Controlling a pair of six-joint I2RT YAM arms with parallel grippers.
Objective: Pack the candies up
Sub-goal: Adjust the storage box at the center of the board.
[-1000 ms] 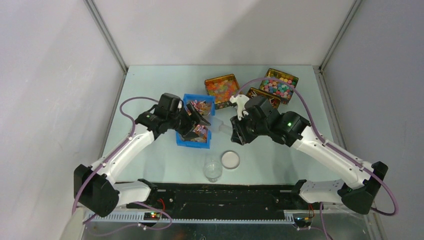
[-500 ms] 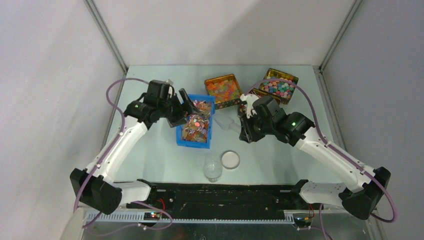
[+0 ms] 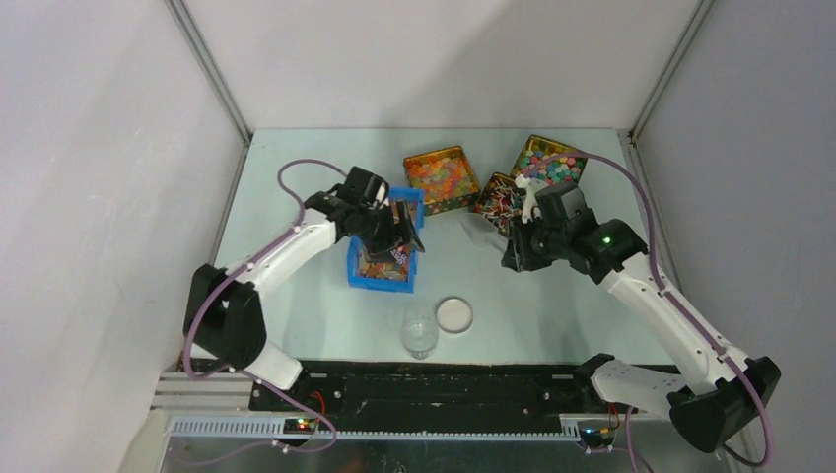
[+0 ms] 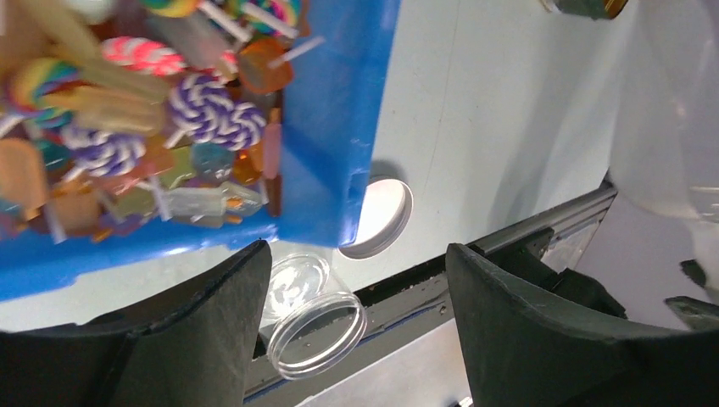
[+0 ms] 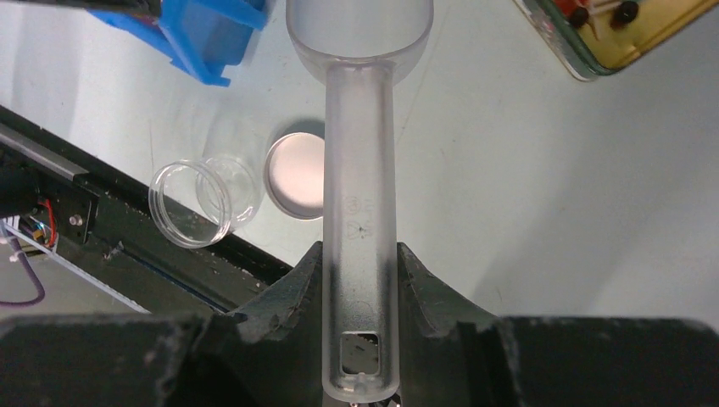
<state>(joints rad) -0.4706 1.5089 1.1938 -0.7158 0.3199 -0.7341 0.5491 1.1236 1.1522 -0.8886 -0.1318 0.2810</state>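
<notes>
The candies [image 3: 383,262] fill a blue bin [image 3: 380,282]; in the left wrist view they [image 4: 127,127] show as small mixed sweets, some on sticks. My left gripper [image 3: 399,235] is open and empty over the bin's right side, and the bin's near corner [image 4: 339,127] lies just above its jaws [image 4: 360,254]. My right gripper [image 3: 515,246] is shut on the handle of a clear plastic scoop [image 5: 360,170], right of the bin; its bowl [image 3: 480,229] looks empty. A clear jar [image 3: 420,333] stands open near the front edge, with its white lid [image 3: 454,314] beside it.
Three gold tins stand at the back right: one with orange-red sweets [image 3: 436,177], one with striped pieces [image 3: 498,192], one with pastel round sweets [image 3: 547,163]. The black base rail [image 3: 444,379] runs along the front. The jar [image 5: 199,199] and lid [image 5: 297,174] show below the scoop.
My left gripper swung from the bin's left side across to its right side. My right gripper drew back to the right with the scoop, away from the bin toward the tins.
</notes>
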